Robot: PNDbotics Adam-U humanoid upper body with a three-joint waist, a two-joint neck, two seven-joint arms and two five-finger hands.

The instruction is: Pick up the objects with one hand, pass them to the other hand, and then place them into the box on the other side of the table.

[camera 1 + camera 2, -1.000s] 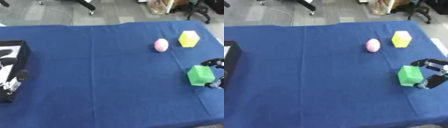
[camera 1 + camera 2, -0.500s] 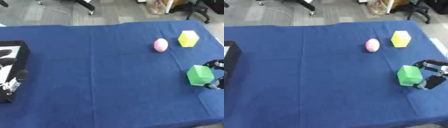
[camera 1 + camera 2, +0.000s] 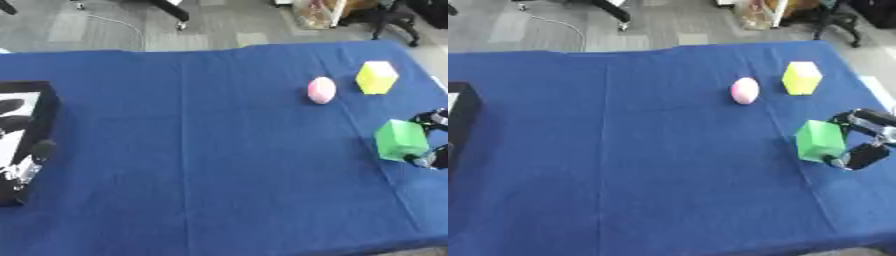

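— Where's the green cube-shaped block [image 3: 820, 141] relative to the right hand [image 3: 862, 142]?
— Near the right edge of the blue-clothed table [image 3: 219, 150], between the curled black fingers and thumb, which clasp its right side.
— What else is around?
— A pink egg-shaped object [image 3: 745, 90] and a yellow block [image 3: 801, 78] lie farther back, well apart from it. The black box [image 3: 22, 140] sits at the far left edge; nothing lies between.
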